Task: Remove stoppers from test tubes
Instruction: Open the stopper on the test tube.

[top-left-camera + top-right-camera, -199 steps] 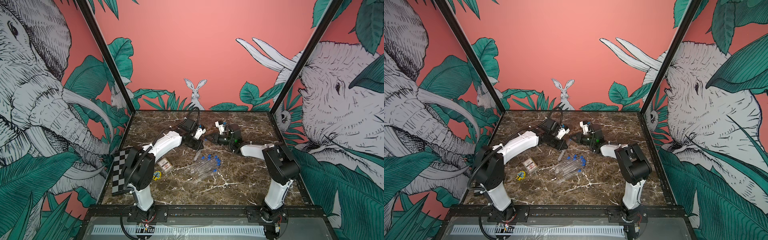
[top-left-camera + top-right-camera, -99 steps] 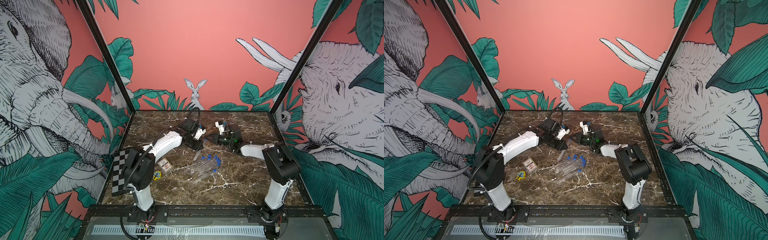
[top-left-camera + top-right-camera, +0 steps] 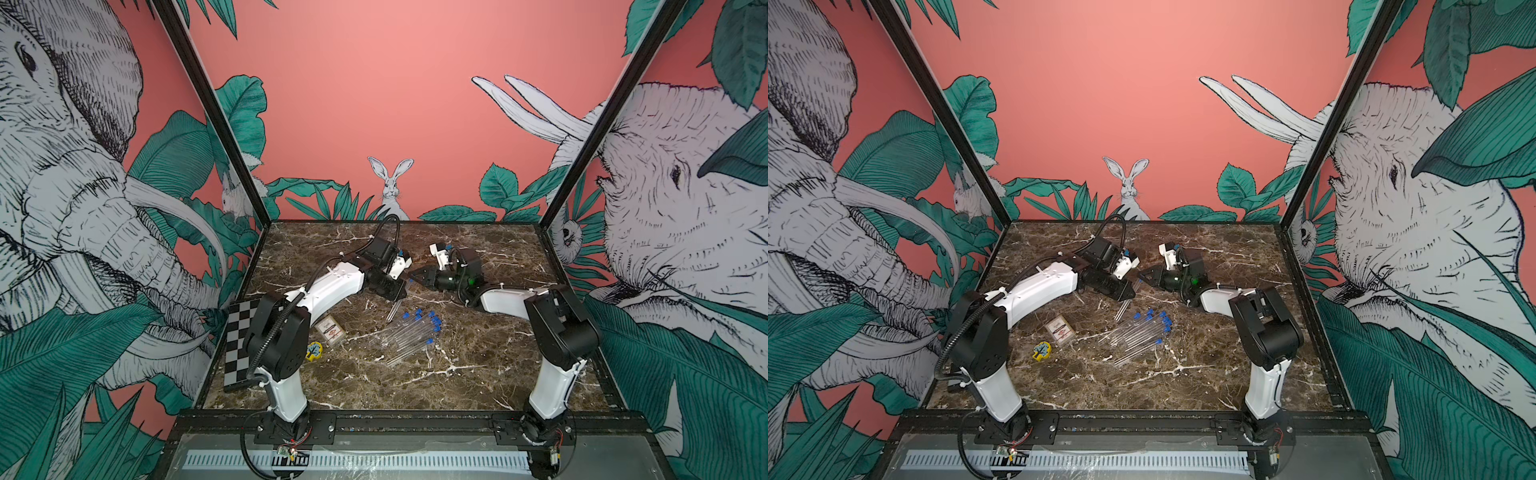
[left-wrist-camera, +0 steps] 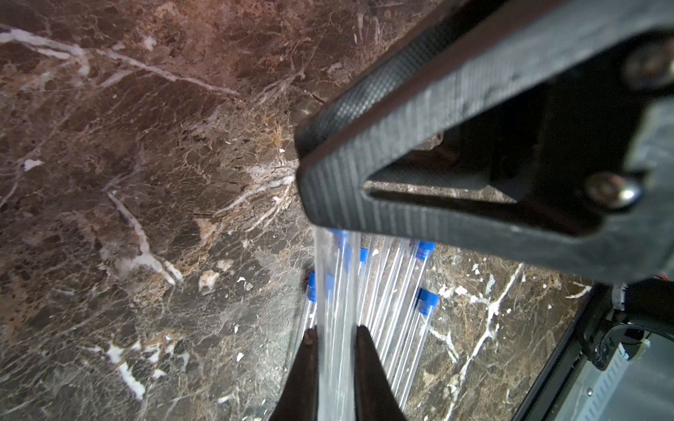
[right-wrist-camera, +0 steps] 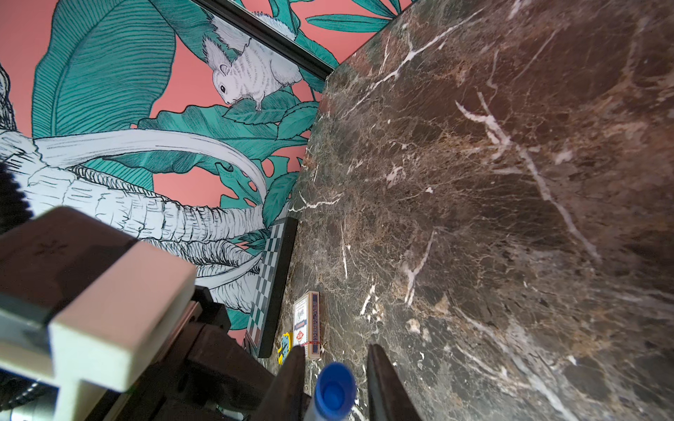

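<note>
One test tube (image 4: 335,291) is in hand. The other tubes (image 3: 409,338) lie in a loose sheaf on the worktop (image 3: 478,374) just below the middle of both top views, with blue stoppers (image 3: 435,321) at their upper-right ends.

My left end effector (image 4: 338,337) is clenched on that one tube partway along, both fingers (image 4: 308,364) pressed to its clear wall at the bottom of the left wrist view. In a top view its long axis runs from a bare end at lower left up and rightward to its own stopper (image 3: 410,281), near mid-frame. That capped end points straight into my right end effector (image 5: 336,348). So the right arm is nearer the stopper, and the left only anchors.

At the bottom centre of the right wrist view the stopper (image 5: 335,390) sits between my right fingers (image 5: 291,382), hollow top toward the camera, with a thin gap on either side. That end effector is slightly parted and released: it straddles the stopper without pinching. Pale tube shows under the blue, so I judge the stopper seated, not yet drawn.

Next, as I read it, I should close on the stopper and pull along the tube's axis, away from the left end effector. A sideways pull would lever the slim tube in my grip.
</note>
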{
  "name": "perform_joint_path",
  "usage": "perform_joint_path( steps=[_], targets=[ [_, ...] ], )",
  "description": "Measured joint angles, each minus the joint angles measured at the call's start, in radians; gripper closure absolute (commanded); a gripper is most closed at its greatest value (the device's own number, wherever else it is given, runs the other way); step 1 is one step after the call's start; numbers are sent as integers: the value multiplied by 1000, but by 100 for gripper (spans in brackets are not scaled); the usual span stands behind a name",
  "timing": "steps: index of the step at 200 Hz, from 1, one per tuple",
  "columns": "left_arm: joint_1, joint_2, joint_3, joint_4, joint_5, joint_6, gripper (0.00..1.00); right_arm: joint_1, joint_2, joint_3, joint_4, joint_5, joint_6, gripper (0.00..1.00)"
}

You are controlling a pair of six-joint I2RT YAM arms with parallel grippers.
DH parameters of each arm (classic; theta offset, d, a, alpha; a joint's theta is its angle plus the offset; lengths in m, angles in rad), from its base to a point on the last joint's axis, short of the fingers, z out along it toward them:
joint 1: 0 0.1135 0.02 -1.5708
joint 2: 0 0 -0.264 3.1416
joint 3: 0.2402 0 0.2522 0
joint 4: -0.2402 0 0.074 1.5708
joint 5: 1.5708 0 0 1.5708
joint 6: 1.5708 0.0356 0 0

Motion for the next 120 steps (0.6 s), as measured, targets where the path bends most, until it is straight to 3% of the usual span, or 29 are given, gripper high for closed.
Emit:
perform_joint_path(
  steps=[120],
  targets=[
    [0,0,0,0,0,0,97,0,12,0,17,-25,15,82]
  ],
)
